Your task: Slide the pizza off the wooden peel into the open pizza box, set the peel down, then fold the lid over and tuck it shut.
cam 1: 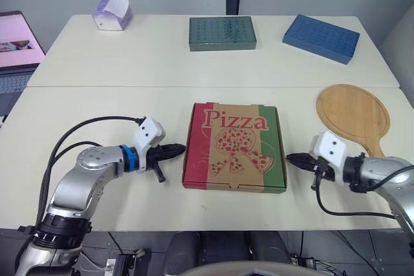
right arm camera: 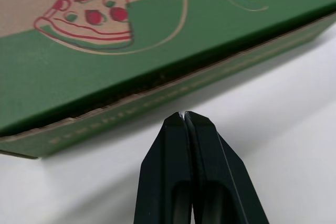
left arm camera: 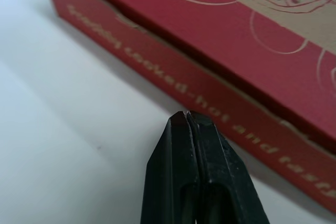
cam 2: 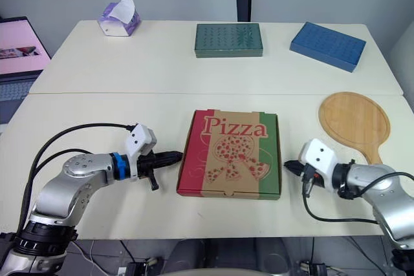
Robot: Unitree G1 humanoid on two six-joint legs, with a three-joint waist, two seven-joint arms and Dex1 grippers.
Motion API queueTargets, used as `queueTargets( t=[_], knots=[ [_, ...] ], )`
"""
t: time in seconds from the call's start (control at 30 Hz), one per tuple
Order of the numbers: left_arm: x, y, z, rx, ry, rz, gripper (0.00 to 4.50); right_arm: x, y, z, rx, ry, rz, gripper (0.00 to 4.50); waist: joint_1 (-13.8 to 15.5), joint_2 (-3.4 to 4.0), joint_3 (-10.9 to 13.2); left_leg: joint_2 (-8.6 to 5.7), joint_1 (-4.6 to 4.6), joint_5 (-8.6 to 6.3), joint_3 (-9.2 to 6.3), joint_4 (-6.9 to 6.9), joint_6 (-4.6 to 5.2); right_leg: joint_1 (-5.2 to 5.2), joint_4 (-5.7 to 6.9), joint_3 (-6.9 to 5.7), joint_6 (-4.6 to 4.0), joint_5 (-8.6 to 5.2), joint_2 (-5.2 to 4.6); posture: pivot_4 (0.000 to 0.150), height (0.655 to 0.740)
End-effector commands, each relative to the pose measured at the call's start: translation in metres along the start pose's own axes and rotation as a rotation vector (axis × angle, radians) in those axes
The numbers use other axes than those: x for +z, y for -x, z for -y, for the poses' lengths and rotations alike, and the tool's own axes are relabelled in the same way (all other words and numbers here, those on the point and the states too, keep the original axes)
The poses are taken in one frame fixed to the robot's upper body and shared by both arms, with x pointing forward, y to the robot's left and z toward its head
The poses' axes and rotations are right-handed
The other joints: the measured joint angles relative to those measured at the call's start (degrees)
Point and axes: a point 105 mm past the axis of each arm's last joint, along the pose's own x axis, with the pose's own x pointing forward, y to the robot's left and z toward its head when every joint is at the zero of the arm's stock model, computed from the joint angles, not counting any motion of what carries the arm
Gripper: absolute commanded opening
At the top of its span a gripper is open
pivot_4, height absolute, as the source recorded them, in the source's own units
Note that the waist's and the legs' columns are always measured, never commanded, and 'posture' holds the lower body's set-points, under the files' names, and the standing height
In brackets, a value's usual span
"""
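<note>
From the left eye view, the pizza box [cam 1: 235, 147] lies flat in the middle of the near tabletop [cam 1: 118, 183], its printed lid down and level with the walls. I judge the pizza to be inside and the folding done or nearly so. The wooden peel [cam 1: 352, 114] lies flat on the tabletop to the right of the box and apart from it, handle toward the robot, put where it cannot get in the way of the lid. The left gripper [cam 1: 176, 150] points at the box's left wall and the right gripper [cam 1: 292, 158] at its right wall. Each is low over the tabletop, which suits pressing or checking the side flaps. A tissue box [cam 1: 113, 12], a green box [cam 1: 222, 33], a blue box [cam 1: 321, 38] and a laptop [cam 1: 14, 50] sit well back, out of the work.

The right eye view shows both tips just beside the walls, one on either side of the box.

In the left wrist view the fingers [left arm camera: 170, 166] are pressed together and hold nothing. They aim at the red side wall, where the lid's edge sits slightly proud along the seam. No strip of bare tabletop shows between tip and wall.

In the right wrist view the fingers [right arm camera: 165, 171] are likewise closed on nothing and face the green wall. A thin dark gap runs under the lid there, so the tuck may need one more push.
</note>
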Motion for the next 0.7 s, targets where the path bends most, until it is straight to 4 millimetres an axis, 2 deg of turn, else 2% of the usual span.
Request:
queueTargets(
  t=[0.03, 0.23, 0.4, 0.7],
  knots=[
    [0.012, -0.007, 0.005, -0.017, -0.045, 0.030, 0.00, 0.017, -0.005, 0.000, 0.015, 0.039, 0.062, 0.08, 0.1, 0.00, 0.0, 0.00, 0.00, 0.00, -0.01, 0.00, 0.00, 0.00, 0.00, -0.01, 0.00, 0.00, 0.00, 0.150, 0.7400],
    [0.024, -0.019, 0.003, -0.015, -0.062, 0.070, 0.00, 0.022, -0.016, 0.007, 0.011, 0.061, 0.083, 0.08, 0.1, 0.00, 0.0, -0.01, 0.00, 0.00, -0.01, 0.01, 0.00, 0.01, 0.00, -0.01, 0.00, 0.00, 0.00, 0.150, 0.7400],
    [0.026, -0.022, 0.000, -0.015, -0.072, 0.067, 0.00, 0.022, -0.020, 0.008, 0.017, 0.076, 0.075, 0.08, 0.1, 0.00, 0.0, -0.02, -0.01, 0.00, -0.02, 0.01, 0.00, 0.00, 0.00, -0.01, 0.00, 0.00, 0.00, 0.150, 0.7400],
    [0.022, -0.017, 0.016, -0.092, -0.030, 0.046, 0.00, 0.021, -0.017, 0.019, -0.014, 0.090, 0.069, 0.08, 0.0, 0.00, 0.0, -0.01, 0.01, 0.00, -0.02, 0.01, 0.00, 0.01, 0.00, -0.01, 0.00, 0.00, 0.00, 0.150, 0.7400]
  ],
)
